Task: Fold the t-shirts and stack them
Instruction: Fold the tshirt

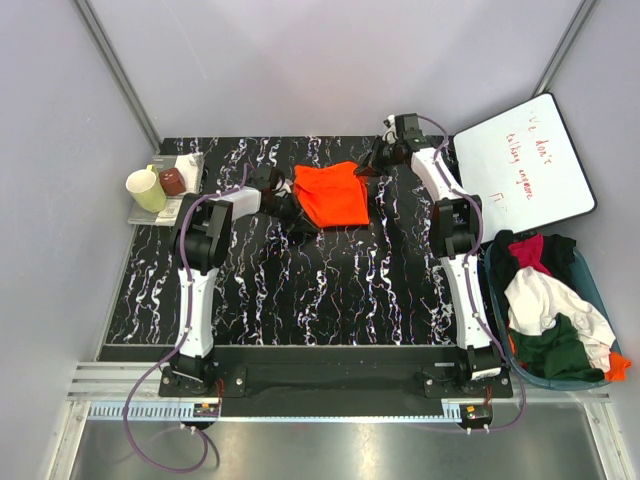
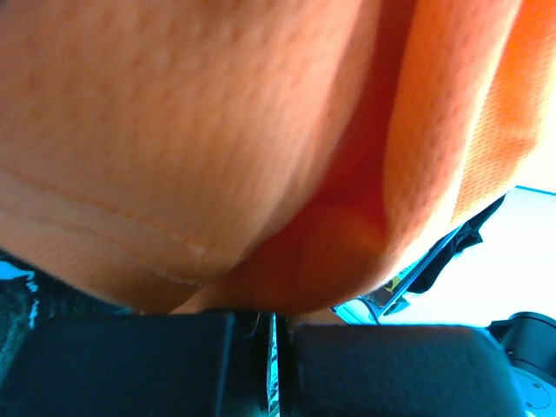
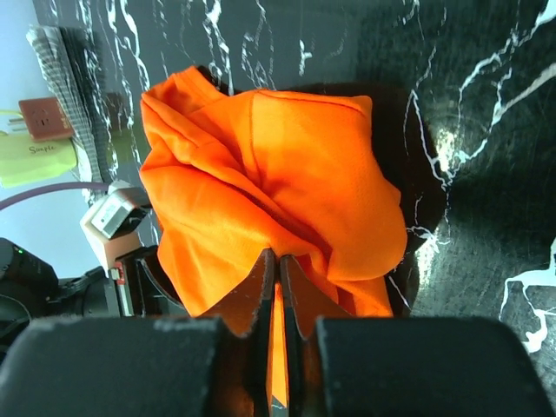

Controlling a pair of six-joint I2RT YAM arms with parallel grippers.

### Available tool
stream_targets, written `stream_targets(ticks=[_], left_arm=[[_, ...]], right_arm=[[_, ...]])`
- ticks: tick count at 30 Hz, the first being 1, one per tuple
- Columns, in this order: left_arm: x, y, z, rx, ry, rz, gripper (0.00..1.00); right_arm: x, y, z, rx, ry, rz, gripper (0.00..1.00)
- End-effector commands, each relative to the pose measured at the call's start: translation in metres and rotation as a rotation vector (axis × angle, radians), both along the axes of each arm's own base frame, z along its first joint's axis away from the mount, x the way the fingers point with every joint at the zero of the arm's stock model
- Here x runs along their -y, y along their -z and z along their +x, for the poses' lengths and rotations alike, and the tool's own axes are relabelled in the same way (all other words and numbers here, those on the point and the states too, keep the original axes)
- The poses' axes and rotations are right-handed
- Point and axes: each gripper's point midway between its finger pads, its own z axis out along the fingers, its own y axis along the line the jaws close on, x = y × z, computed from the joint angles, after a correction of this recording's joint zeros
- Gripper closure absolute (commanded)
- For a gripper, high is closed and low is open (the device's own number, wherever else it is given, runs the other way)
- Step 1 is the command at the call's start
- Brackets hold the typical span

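Orange t-shirt, opposite edges pinched in left hand and right hand, table around

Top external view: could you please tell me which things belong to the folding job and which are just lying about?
Job in hand: orange t-shirt; heap of t-shirts at the right.
Lying about: white board; yellow-green mug; brown cup.

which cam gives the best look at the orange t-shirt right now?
Top external: the whole orange t-shirt shows, its full outline against the marbled table. Right wrist shows most of it, bunched, one edge pinched in the right gripper. Left wrist shows only close-up fabric filling the frame.
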Motion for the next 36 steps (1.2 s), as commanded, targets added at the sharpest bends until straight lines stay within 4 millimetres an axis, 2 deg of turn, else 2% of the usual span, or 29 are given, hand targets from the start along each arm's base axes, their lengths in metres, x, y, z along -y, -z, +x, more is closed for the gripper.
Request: stream_targets(ticks=[1,5,9,15,17,18,19,20,21,22,23,25,26,27,29,30,31,32,33,34,35,36], left_arm=[[-0.014,0.028,-0.005,-0.062,-0.028,0.088,1.0],[-0.015,0.029,-0.005,-0.064,-0.027,0.09,1.0],[-0.018,0.029,-0.005,-0.069,-0.032,0.097,1.0],[-0.02,0.028,-0.007,-0.067,-0.023,0.1,1.0],[-0.021,0.022,-0.01,-0.054,-0.011,0.102,1.0],[-0.021,0.012,-0.009,-0.025,0.001,0.1,1.0],[-0.021,0.007,-0.01,-0.01,0.009,0.098,1.0],[-0.021,-0.001,-0.009,0.016,0.017,0.095,1.0],[-0.022,-0.018,-0.007,0.073,0.034,0.095,1.0],[-0.022,-0.028,-0.005,0.108,0.04,0.098,1.0],[-0.024,-0.038,-0.003,0.141,0.043,0.105,0.91],[-0.03,-0.065,0.006,0.241,0.04,0.15,0.49],[-0.033,-0.072,0.009,0.268,0.031,0.172,0.33],[-0.04,-0.086,0.017,0.326,0.011,0.217,0.04],[-0.046,-0.093,0.027,0.367,-0.01,0.253,0.01],[-0.05,-0.095,0.038,0.38,-0.031,0.284,0.01],[-0.053,-0.094,0.043,0.376,-0.044,0.291,0.01],[-0.054,-0.092,0.048,0.368,-0.052,0.3,0.01],[-0.055,-0.084,0.057,0.352,-0.062,0.32,0.01],[-0.054,-0.08,0.061,0.343,-0.064,0.324,0.01],[-0.053,-0.062,0.064,0.309,-0.059,0.33,0.01],[-0.048,-0.065,0.073,0.322,-0.057,0.313,0.01]], right_arm=[[0.003,-0.106,0.021,0.251,0.033,0.016,0.92],[0.012,-0.102,0.026,0.25,0.065,-0.009,0.94],[0.025,-0.084,0.033,0.222,0.124,-0.055,0.94],[0.038,-0.037,0.034,0.137,0.182,-0.13,0.94],[0.043,-0.025,0.034,0.115,0.197,-0.161,0.94],[0.047,-0.019,0.031,0.093,0.208,-0.182,0.93],[0.049,-0.016,0.03,0.083,0.216,-0.199,0.92],[0.056,-0.015,0.031,0.086,0.235,-0.233,0.84],[0.059,-0.018,0.027,0.078,0.241,-0.253,0.64],[0.061,-0.022,0.026,0.081,0.244,-0.264,0.57],[0.065,-0.024,0.024,0.092,0.24,-0.288,0.51],[0.069,-0.044,0.02,0.114,0.241,-0.301,0.35],[0.073,-0.046,0.016,0.116,0.239,-0.322,0.32],[0.074,-0.067,0.013,0.149,0.243,-0.321,0.3],[0.08,-0.075,0.004,0.155,0.237,-0.346,0.27],[0.082,-0.096,0.0,0.187,0.243,-0.349,0.26],[0.086,-0.102,-0.004,0.195,0.248,-0.358,0.23],[0.089,-0.097,-0.011,0.18,0.246,-0.381,0.22],[0.092,-0.114,-0.017,0.205,0.25,-0.382,0.21],[0.094,-0.107,-0.025,0.187,0.241,-0.397,0.21],[0.097,-0.108,-0.029,0.182,0.24,-0.405,0.2],[0.098,-0.119,-0.035,0.199,0.242,-0.406,0.2]])
